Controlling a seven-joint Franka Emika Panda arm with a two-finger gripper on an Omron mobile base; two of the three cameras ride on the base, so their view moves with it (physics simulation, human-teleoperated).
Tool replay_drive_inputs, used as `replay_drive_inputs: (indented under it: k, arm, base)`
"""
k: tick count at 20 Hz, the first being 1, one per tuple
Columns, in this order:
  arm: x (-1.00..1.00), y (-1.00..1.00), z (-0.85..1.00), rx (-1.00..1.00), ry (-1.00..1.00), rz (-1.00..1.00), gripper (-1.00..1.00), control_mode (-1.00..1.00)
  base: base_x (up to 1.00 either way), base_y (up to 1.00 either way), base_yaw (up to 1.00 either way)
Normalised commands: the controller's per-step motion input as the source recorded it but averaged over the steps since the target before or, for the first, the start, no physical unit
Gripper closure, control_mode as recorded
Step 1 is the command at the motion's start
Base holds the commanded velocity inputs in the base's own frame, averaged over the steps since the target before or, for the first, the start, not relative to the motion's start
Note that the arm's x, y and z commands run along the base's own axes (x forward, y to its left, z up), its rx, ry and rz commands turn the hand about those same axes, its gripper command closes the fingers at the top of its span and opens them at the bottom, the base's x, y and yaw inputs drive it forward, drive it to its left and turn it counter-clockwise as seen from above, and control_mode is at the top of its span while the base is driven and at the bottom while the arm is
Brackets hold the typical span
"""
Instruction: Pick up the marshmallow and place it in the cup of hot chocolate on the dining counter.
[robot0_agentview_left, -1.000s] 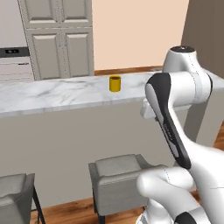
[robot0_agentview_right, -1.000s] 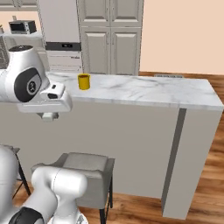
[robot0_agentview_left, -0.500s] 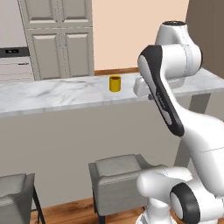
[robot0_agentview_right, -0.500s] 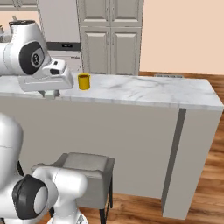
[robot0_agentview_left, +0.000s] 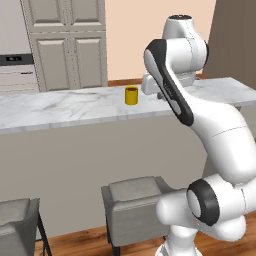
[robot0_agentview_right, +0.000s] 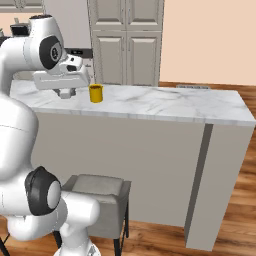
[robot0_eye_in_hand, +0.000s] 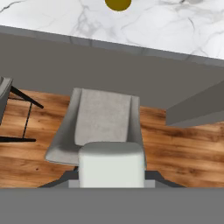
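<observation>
gripper (robot0_agentview_right: 64, 93) clenching a tiny white soft marshmallow block (robot0_eye_in_hand: 112, 165) | hovering short of the near edge of the white-grey marble table (robot0_agentview_right: 165, 105) | small plain yellow cylindrical cup (robot0_agentview_right: 96, 93) standing ahead of the gripper, toward the table's middle | judged: carrying forward over the cup comes next

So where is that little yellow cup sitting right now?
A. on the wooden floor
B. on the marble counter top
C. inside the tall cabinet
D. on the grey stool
B: the yellow cup stands upright on the marble counter top, above the grey stool and the wooden floor.
</observation>
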Motion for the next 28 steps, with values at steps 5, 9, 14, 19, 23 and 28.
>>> replay_drive_inputs:
  k: [5, 9, 14, 19, 23, 28]
  arm:
    - [0.63, 0.15, 0.02, 0.00, 0.00, 0.00, 1.00, -1.00]
    - [0.59, 0.03, 0.10, 0.02, 0.00, 0.00, 1.00, -1.00]
    - [0.67, 0.05, 0.04, 0.03, 0.00, 0.00, 1.00, -1.00]
    - [0.55, 0.11, 0.00, 0.00, -0.03, 0.00, 1.00, -1.00]
    - [0.34, 0.02, 0.01, 0.00, -0.01, 0.00, 1.00, -1.00]
    - [0.42, 0.00, 0.00, 0.00, 0.00, 0.00, 1.00, -1.00]
  base:
    - [0.00, 0.00, 0.00]
    - [0.00, 0.00, 0.00]
    - [0.00, 0.00, 0.00]
    - [0.00, 0.00, 0.00]
    - [0.00, 0.00, 0.00]
    - [0.00, 0.00, 0.00]
